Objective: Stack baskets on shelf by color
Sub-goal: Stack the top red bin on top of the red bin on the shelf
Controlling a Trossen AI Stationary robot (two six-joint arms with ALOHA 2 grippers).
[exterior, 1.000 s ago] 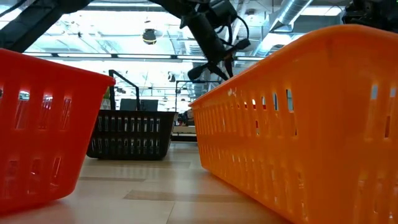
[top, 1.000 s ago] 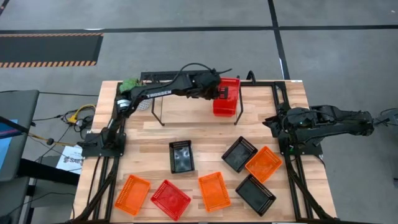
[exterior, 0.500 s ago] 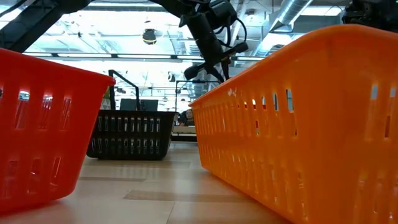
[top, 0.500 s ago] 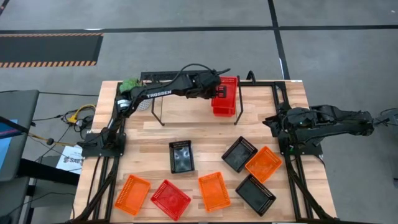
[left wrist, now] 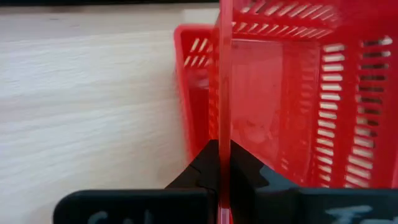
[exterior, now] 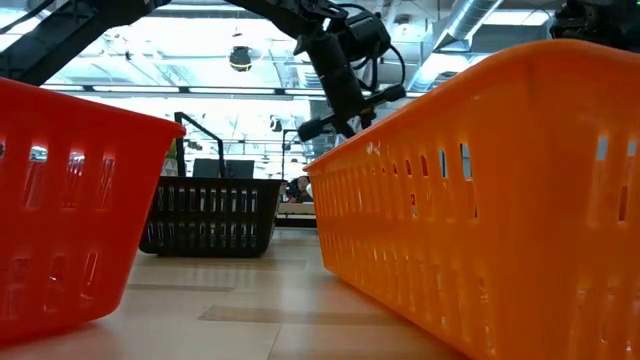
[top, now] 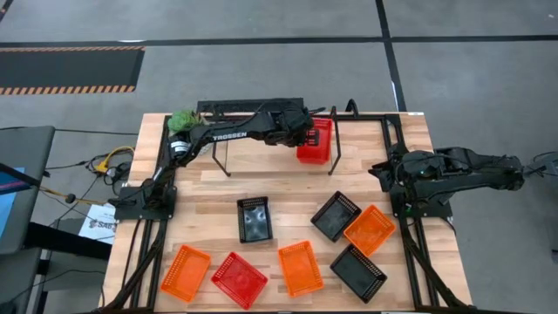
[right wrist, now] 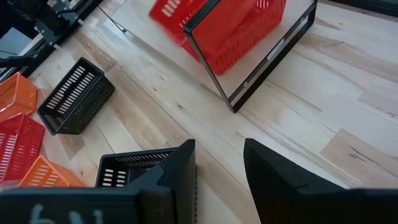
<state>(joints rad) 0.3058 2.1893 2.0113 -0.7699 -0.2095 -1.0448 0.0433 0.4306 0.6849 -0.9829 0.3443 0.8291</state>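
Note:
My left gripper [top: 302,135] reaches over the right end of the shelf [top: 253,146] at the table's far side, shut on a red basket [top: 317,138]. Close beside the held basket, a second red basket [left wrist: 189,68] sits on the shelf board [left wrist: 93,93]; whether the two touch I cannot tell. On the near half of the table lie black baskets [top: 254,218] [top: 336,215] [top: 358,272], orange baskets [top: 369,229] [top: 300,267] [top: 185,272] and one red basket [top: 239,279]. My right gripper [right wrist: 217,171] waits open at the table's right. My left gripper pinches one side wall of the red basket at its rim [left wrist: 225,121] between its two fingers, one finger inside the basket and one outside. The fingers come slanting down from the table's left and near side. The basket's open inside [left wrist: 280,93] faces the wrist camera.
A green plant [top: 180,119] stands at the far left corner by the shelf. The black arm frames run along both table sides. In the low view an orange basket [exterior: 480,200] and a red basket [exterior: 70,200] stand close to the camera.
My left gripper has sunk toward the right end of the shelf with the red basket still in its hold. The baskets on the table have kept their places.

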